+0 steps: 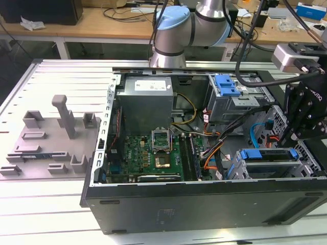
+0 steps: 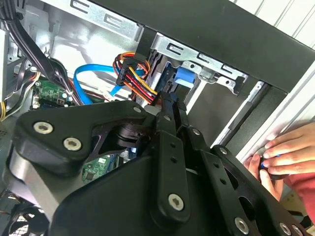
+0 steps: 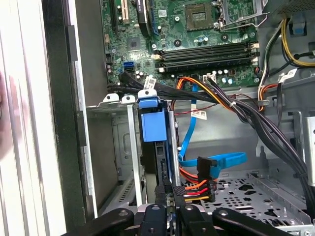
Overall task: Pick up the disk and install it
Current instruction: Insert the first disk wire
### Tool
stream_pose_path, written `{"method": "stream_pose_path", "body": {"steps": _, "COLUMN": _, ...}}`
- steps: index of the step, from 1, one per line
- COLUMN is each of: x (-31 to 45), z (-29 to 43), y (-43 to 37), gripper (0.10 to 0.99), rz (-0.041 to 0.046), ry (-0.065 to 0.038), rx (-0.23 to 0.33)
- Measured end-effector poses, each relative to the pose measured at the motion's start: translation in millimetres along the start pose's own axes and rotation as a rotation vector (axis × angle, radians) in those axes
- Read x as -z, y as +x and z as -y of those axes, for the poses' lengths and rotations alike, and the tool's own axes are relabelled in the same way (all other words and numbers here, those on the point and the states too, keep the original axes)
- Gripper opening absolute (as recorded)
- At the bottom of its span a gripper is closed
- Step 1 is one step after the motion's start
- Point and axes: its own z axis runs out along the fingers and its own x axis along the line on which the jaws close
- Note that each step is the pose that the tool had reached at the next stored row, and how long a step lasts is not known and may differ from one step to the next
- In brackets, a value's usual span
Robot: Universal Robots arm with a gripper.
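Even, diffuse overhead light fills the open computer case (image 1: 204,209) in the exterior view, and the shadows inside it are soft and short. The pale slatted counter (image 1: 46,214) beside the case reads bright. In the second wrist view the claw (image 2: 171,102), in front of the case's bay, is dark with a faint grey sheen, and a hand (image 2: 290,152) outside the case wall looks soft. In the first wrist view the counter outside the case wall glares near-white.
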Motion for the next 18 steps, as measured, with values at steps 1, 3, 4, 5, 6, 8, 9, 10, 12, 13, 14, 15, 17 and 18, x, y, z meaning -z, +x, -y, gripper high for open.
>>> {"method": "stream_pose_path", "body": {"steps": 1, "x": -0.2, "z": 0.0, "y": 0.0, "gripper": 0.165, "rz": -0.0001, "ry": 0.0, "rx": 0.002}}
{"method": "stream_pose_path", "body": {"steps": 3, "x": -0.8, "z": 0.0, "y": 0.0, "gripper": 0.165, "rz": -0.0002, "ry": 0.0, "rx": 0.003}}
{"method": "stream_pose_path", "body": {"steps": 4, "x": -0.9, "z": 0.0, "y": 0.0, "gripper": 0.165, "rz": -0.0002, "ry": 0.0, "rx": 0.003}}
{"method": "stream_pose_path", "body": {"steps": 5, "x": -1.1, "z": 0.0, "y": 0.0, "gripper": 0.165, "rz": -0.0001, "ry": 0.0, "rx": 0.003}}
{"method": "stream_pose_path", "body": {"steps": 6, "x": -1.2, "z": 0.0, "y": 0.0, "gripper": 0.165, "rz": -0.0002, "ry": 0.0, "rx": 0.003}}
{"method": "stream_pose_path", "body": {"steps": 8, "x": -1.4, "z": 0.0, "y": 0.0, "gripper": 0.165, "rz": -0.0002, "ry": 0.0, "rx": 0.003}}
{"method": "stream_pose_path", "body": {"steps": 9, "x": -1.6, "z": 0.0, "y": 0.0, "gripper": 0.165, "rz": -0.0002, "ry": 0.0, "rx": 0.003}}
{"method": "stream_pose_path", "body": {"steps": 10, "x": -1.6, "z": 0.0, "y": 0.0, "gripper": 0.165, "rz": -0.0002, "ry": 0.0, "rx": 0.003}}
{"method": "stream_pose_path", "body": {"steps": 12, "x": -1.9, "z": 0.0, "y": -0.2, "gripper": 0.165, "rz": -0.0002, "ry": 0.0, "rx": 0.003}}
{"method": "stream_pose_path", "body": {"steps": 13, "x": -1.9, "z": 0.0, "y": -0.2, "gripper": 0.165, "rz": -0.0004, "ry": 0.0, "rx": 0.003}}
{"method": "stream_pose_path", "body": {"steps": 14, "x": -2.0, "z": 0.0, "y": -0.2, "gripper": 0.165, "rz": -0.0004, "ry": 0.0, "rx": 0.003}}
{"method": "stream_pose_path", "body": {"steps": 15, "x": -2.1, "z": -0.1, "y": -0.3, "gripper": 0.165, "rz": -0.0004, "ry": 0.0, "rx": 0.003}}
{"method": "stream_pose_path", "body": {"steps": 17, "x": -2.1, "z": 0.0, "y": -0.4, "gripper": 0.165, "rz": 0.0026, "ry": 0.0, "rx": 0.003}}
{"method": "stream_pose_path", "body": {"steps": 18, "x": -2.2, "z": 0.0, "y": -0.4, "gripper": 0.165, "rz": 0.0035, "ry": 0.0, "rx": 0.003}}
